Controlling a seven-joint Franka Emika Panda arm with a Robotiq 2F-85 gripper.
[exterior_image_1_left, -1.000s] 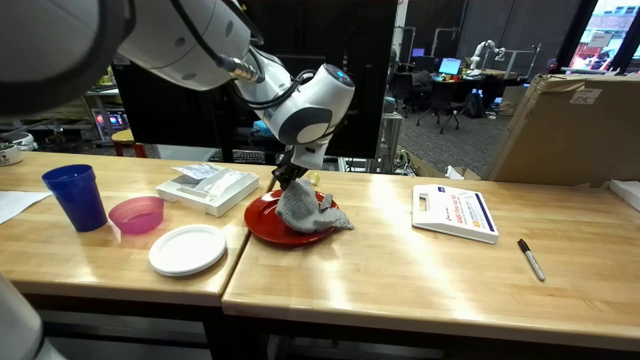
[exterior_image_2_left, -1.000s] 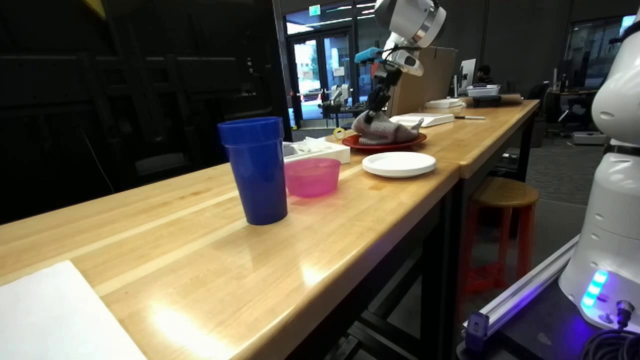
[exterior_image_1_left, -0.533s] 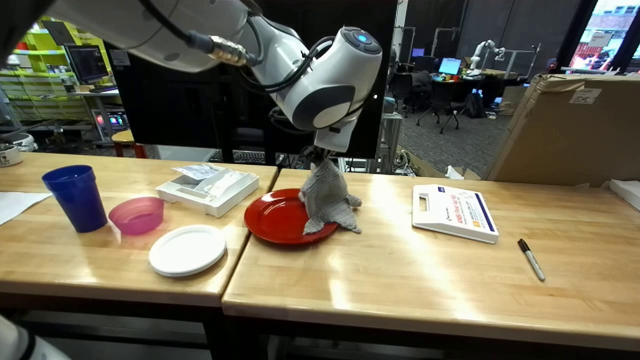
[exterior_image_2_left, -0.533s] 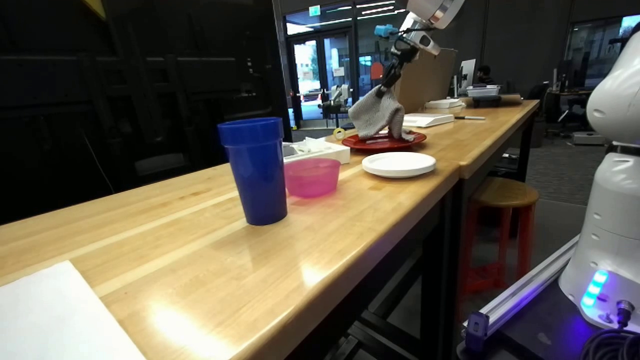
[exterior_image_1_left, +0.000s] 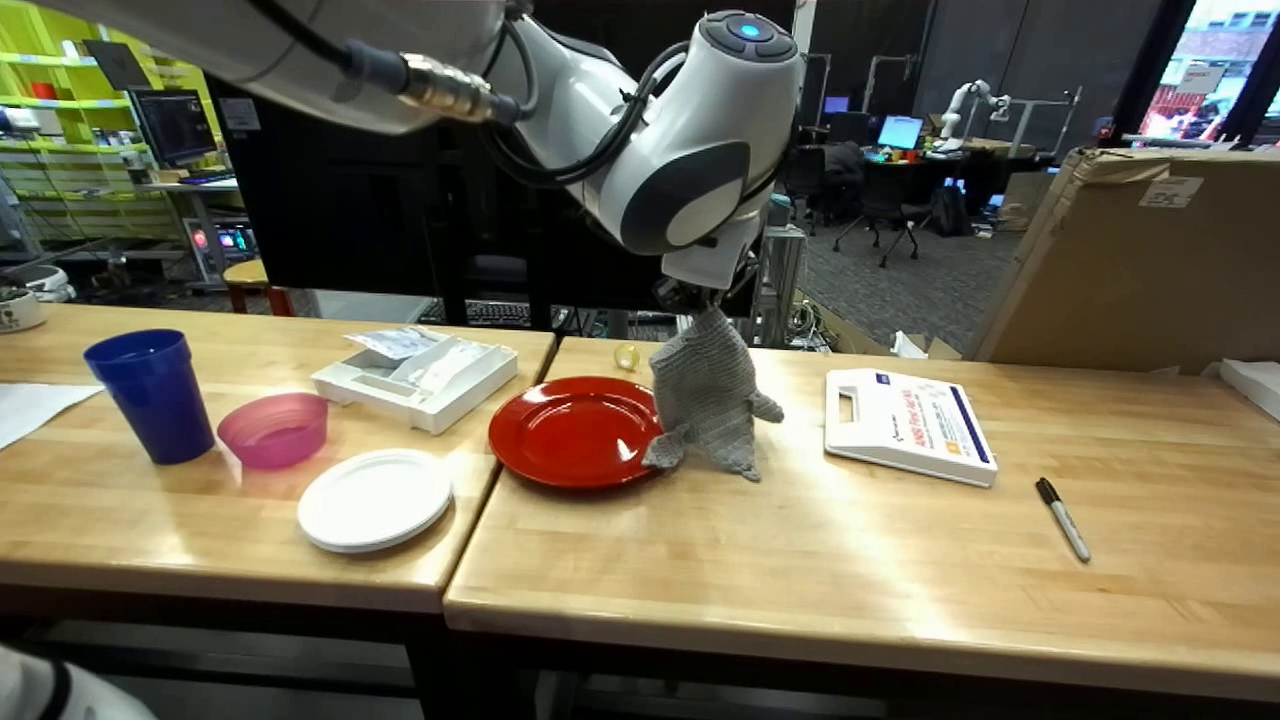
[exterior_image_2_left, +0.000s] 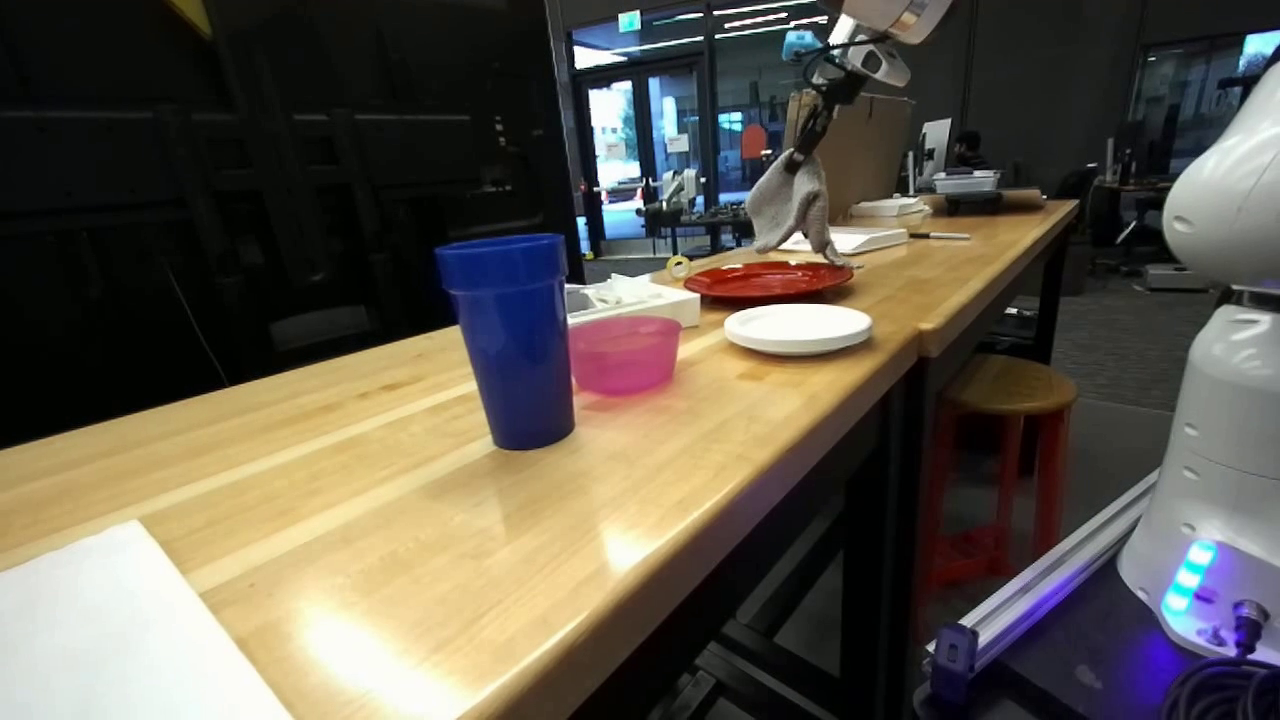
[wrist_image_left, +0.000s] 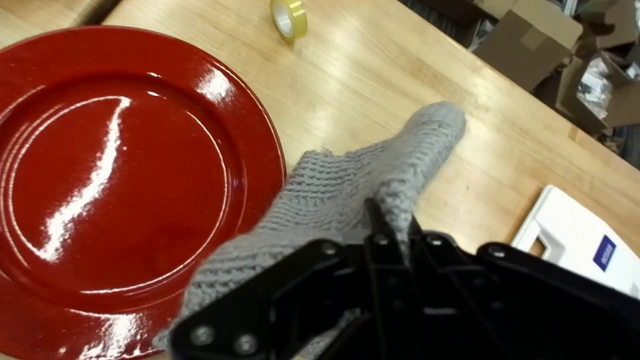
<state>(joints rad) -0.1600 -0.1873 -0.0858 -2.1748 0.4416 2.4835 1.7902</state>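
Wrist view: grey knitted cloth (wrist_image_left: 320, 195) hangs from the hand (wrist_image_left: 392, 220), just right of the red plate (wrist_image_left: 165, 170).
Hand: jaws drawn together on a pinched upper fold; nothing else held.
Cloth handling: judged light, limp and not fragile; coarse knit should resist slipping.
Hold point: gathered upper fold suits a pinch; loose corners may swing or drag.
Lower corners: one overlaps the plate's right rim in an exterior view; contact with plate or table (exterior_image_1_left: 800, 570) cannot be told.
Arm (exterior_image_1_left: 690, 170): reaches in from the left, wrist raised over the far side of the table in an exterior view; hand points down, slanted in an exterior view.
Nearby items: white case (exterior_image_1_left: 910, 425) to the right; tape roll (exterior_image_1_left: 627, 357) at far left of the cloth.
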